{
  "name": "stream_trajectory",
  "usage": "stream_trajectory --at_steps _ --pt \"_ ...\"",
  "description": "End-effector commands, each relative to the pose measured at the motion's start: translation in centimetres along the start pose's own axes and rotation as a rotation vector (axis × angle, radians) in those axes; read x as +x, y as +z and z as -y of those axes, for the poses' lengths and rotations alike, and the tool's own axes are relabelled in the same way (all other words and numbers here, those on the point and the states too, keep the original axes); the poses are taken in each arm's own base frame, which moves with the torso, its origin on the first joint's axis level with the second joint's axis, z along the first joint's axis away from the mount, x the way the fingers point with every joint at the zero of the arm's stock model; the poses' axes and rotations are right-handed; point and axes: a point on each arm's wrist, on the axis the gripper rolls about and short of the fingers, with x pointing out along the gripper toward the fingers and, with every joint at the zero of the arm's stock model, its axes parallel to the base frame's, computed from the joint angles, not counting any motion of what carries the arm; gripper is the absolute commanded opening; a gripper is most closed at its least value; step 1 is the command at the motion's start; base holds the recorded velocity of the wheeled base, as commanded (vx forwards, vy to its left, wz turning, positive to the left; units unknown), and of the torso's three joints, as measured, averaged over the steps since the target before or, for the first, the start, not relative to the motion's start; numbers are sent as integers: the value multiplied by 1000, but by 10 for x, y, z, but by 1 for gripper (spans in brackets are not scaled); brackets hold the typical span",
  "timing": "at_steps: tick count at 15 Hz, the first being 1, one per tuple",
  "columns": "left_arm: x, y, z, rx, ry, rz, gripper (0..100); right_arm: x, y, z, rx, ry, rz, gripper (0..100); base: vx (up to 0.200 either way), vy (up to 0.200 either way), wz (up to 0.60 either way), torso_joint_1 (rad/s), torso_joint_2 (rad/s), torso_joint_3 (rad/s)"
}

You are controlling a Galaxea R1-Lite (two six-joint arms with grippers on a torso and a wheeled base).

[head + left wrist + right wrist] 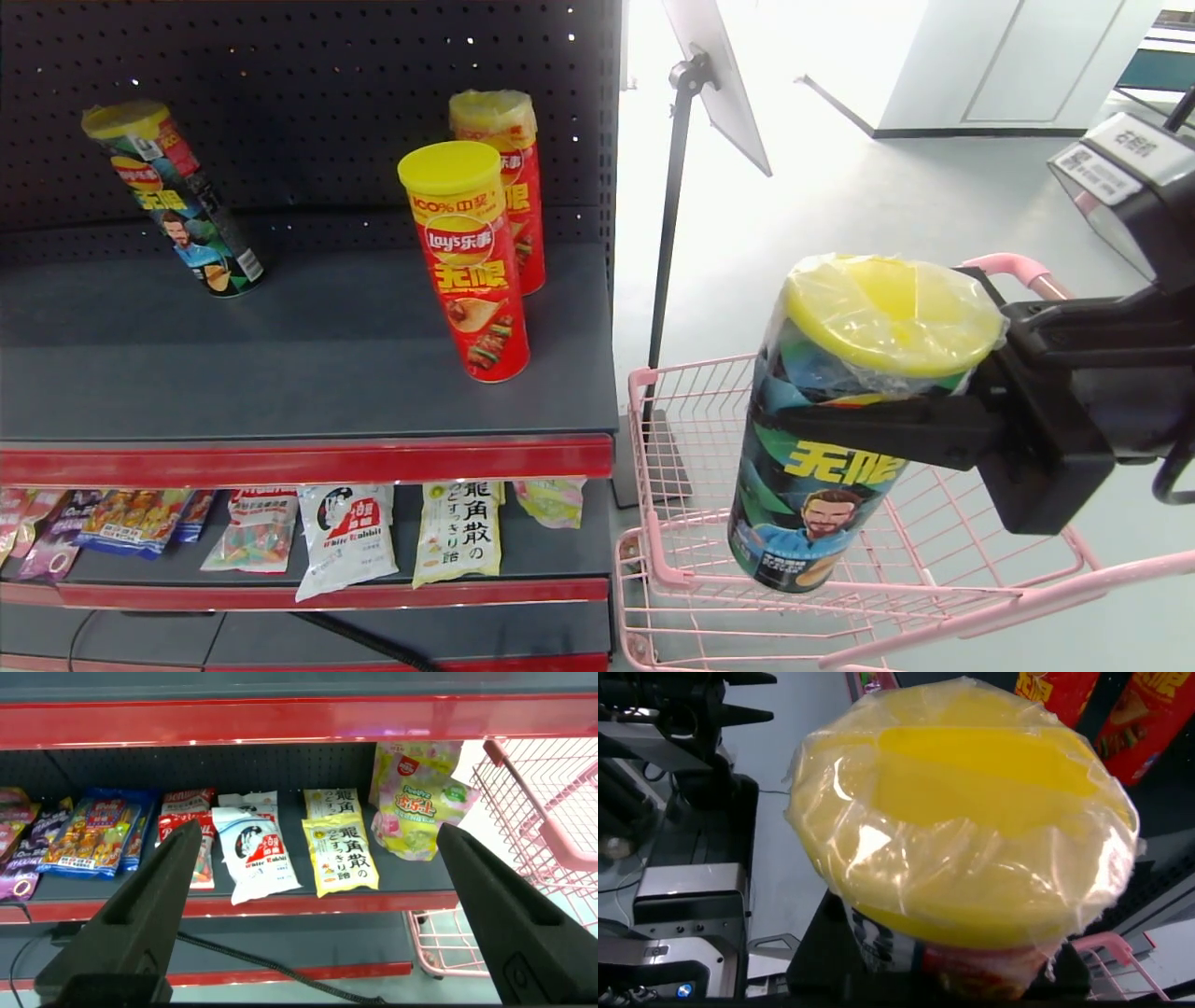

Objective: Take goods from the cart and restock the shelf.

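Note:
My right gripper (924,411) is shut on a dark green-and-blue chip can (831,448) with a plastic-wrapped yellow lid (962,812), held upright above the pink cart (691,560), to the right of the shelf. On the dark upper shelf (308,364) stand two red chip cans, one in front (470,261) and one behind it (504,177). A dark can (173,196) leans at the back left. My left gripper (308,915) is open with nothing between its fingers, facing the lower shelf of snack bags (280,849).
A red-edged lower shelf (308,588) carries several flat snack bags. A black stand pole (667,215) rises between the shelf's right end and the cart. The upper shelf has free room between the leaning can and the red cans.

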Motion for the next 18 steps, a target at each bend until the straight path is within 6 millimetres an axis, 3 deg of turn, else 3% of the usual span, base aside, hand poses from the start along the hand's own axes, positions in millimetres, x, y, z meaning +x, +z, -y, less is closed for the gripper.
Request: stream_trajectory --at_steps 1,4,18 --pt "0 0 0 0 1 0 100 -2 4 0 -11 -11 8 0 0 0 0 0 0 0" --pt "0 0 0 -1 1 0 100 -3 5 0 -12 -18 9 0 0 0 0 0 0 0" --pt "0 0 0 -3 1 0 100 -7 5 -5 -12 -30 4 0 0 200 0 4 1 1"
